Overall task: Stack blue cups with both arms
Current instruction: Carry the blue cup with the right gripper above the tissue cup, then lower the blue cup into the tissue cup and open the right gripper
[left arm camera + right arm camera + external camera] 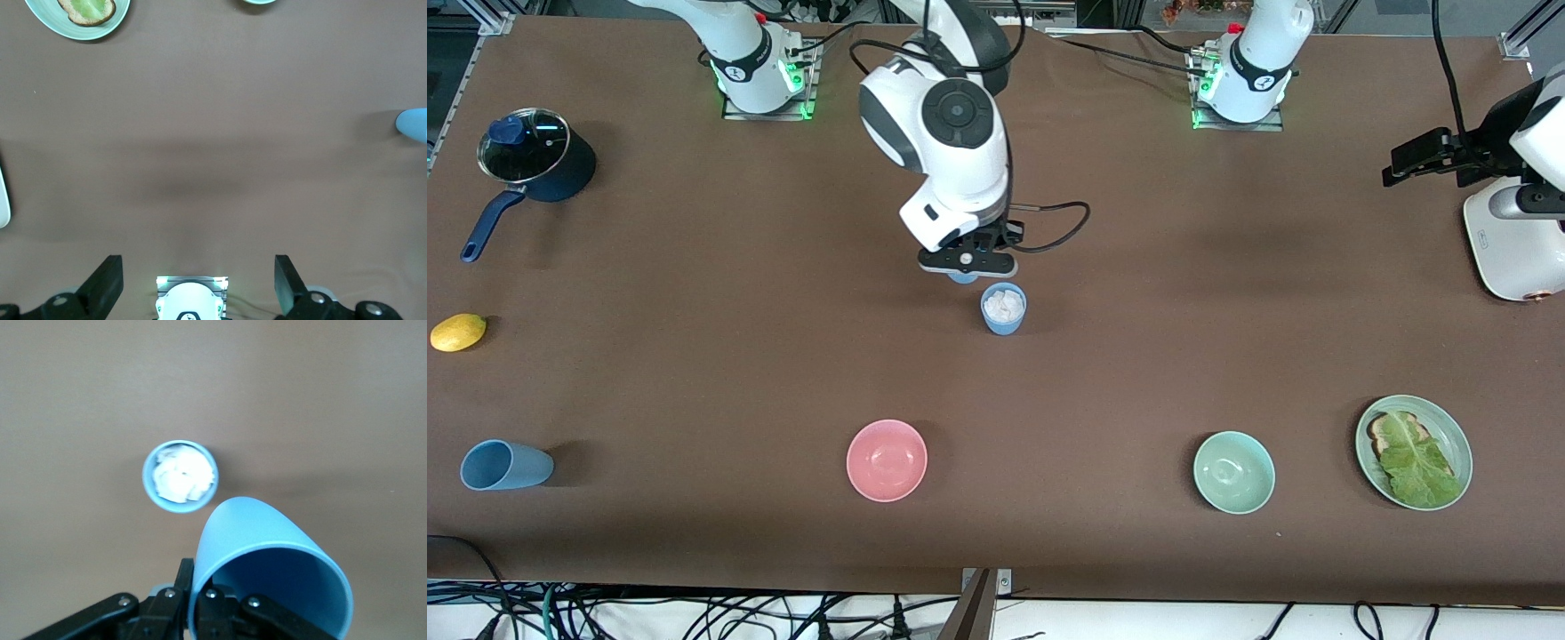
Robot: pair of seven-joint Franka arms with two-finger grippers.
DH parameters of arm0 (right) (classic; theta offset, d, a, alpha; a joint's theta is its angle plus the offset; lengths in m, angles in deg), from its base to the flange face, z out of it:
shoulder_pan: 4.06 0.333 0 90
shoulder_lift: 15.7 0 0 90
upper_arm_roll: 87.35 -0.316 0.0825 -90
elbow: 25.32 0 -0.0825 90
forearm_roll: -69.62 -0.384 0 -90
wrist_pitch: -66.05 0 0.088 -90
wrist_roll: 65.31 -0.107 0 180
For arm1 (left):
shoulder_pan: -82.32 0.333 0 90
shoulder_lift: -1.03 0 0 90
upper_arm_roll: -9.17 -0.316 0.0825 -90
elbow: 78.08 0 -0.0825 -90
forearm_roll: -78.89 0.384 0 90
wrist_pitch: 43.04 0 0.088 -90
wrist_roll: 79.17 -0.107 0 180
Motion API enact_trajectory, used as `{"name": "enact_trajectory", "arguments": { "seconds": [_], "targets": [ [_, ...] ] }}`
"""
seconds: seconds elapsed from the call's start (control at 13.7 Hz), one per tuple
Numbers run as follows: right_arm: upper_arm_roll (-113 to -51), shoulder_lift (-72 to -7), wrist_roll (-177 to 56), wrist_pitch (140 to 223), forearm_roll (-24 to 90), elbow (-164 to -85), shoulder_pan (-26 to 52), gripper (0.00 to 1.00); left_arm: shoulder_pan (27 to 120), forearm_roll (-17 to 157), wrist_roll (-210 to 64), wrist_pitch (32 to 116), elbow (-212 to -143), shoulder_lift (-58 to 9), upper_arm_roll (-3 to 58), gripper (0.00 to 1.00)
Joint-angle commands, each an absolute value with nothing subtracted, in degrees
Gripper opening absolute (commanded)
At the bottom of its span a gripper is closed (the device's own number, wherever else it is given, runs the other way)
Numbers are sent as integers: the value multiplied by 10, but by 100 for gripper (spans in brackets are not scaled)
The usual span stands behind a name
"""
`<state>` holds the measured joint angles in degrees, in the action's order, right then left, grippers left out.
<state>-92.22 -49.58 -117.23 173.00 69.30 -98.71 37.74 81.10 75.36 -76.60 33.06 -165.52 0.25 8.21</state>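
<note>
Your right gripper [967,263] hangs at mid-table, wrist pointing down, fingers [212,605] clamped on the rim of a blue cup [267,573], while your left gripper [198,283] waits at its own end, jaws spread wide.

- I've got the right gripper [967,263] clamped on a cup [267,573], up over mid-table, just at 11 o'clock of the standing cup [1003,309] with stuffing in it.
- My left gripper [193,280] waits, jaws wide, at the left arm's end.
- Third cup [505,465] stands upright at 8 o'clock, the lemon [458,332] at 9, the saucepan [535,162] at 10.
- Two bowls [887,460] [1234,472] sit near the front camera, the plate [1414,452] beside them.
</note>
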Motion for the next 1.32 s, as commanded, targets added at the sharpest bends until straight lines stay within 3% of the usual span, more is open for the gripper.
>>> {"name": "enact_trajectory", "arguments": {
  "seconds": [0.0, 1.24],
  "targets": [
    [-901, -550, -1204, 1708, 693, -898, 402, 0, 806, 794, -779, 325, -1666, 13, 107, 100],
    [-874, -596, -1223, 1785, 694, -885, 431, 0, 818, 784, -786, 323, -1682, 11, 107, 100]
  ]
}}
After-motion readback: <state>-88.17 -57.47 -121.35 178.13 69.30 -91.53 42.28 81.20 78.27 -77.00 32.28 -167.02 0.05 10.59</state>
